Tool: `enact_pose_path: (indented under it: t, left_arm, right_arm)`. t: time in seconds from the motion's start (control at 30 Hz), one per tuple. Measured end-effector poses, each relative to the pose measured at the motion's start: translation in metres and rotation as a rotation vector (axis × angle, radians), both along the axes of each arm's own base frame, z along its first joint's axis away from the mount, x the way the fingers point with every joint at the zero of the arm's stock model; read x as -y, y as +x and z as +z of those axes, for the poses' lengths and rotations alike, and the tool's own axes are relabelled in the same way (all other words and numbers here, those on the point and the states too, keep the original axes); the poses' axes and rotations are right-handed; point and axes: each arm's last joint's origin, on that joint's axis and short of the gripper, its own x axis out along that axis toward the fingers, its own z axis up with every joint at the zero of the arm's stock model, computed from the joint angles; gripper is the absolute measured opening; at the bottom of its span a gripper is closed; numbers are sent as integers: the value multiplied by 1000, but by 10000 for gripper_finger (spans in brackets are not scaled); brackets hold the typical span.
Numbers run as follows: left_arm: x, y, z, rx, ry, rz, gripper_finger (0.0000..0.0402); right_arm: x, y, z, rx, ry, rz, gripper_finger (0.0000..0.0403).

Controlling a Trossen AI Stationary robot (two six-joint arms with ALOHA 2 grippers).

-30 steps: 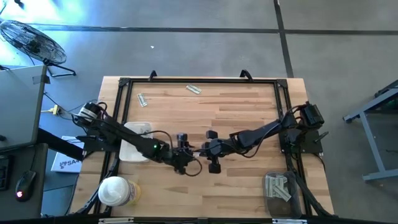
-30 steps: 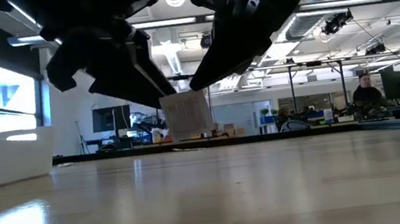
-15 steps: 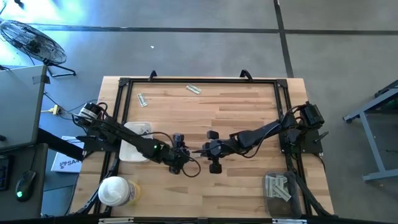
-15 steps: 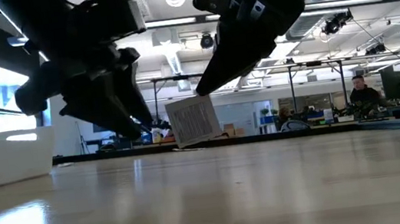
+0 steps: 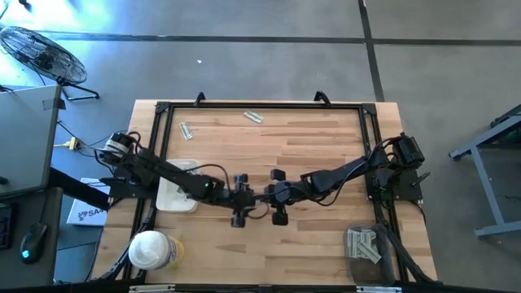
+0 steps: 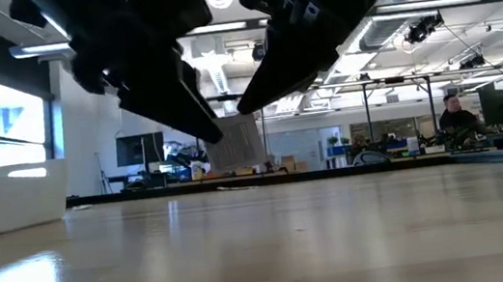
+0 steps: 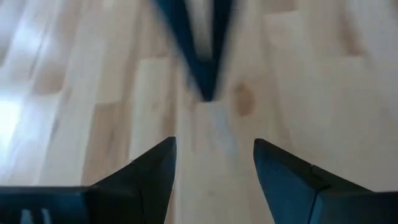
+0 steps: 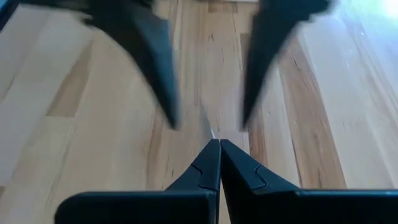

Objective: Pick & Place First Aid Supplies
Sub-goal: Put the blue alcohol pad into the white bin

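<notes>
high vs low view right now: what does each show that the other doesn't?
Only the high view: the round tub at table left, loose strips near the far edge, a bin of strips at the right near corner.

Only the low view: a square white packet hanging clear of the wood from the shut right end effector, plus the room behind.

Both: the open left end effector closing in on the right one at mid-table.
</notes>
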Motion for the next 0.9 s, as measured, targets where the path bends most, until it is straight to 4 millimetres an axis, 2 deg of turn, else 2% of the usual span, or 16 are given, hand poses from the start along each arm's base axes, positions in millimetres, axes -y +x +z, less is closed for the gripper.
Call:
enact_pose_path:
  t: [0.17, 0.27, 0.37, 0.5, 0.53, 0.73, 0.9]
  left_arm:
    - [-11, 5, -8, -18, -15, 61, 204]
    - [-10, 7, -12, -24, -6, 42, 177]
    - [-9, 7, -12, -22, 15, 18, 125]
    - [-9, 7, -11, -17, 15, 15, 27]
    - [-9, 7, -11, -16, 16, 15, 14]
    - [-11, 4, -13, -52, 62, 25, 6]
    - [-9, -6, 1, -115, 91, 57, 3]
  right_arm:
    - [-1, 1, 2, 20, 16, 14, 2]
    - [-1, 1, 2, 18, 18, 17, 1]
    - [-1, 1, 2, 18, 19, 17, 2]
    - [-1, 1, 2, 18, 19, 17, 1]
    - [-1, 1, 2, 18, 18, 15, 1]
    - [-3, 2, 3, 46, -23, -1, 22]
    - [-14, 3, 9, 123, -81, 40, 69]
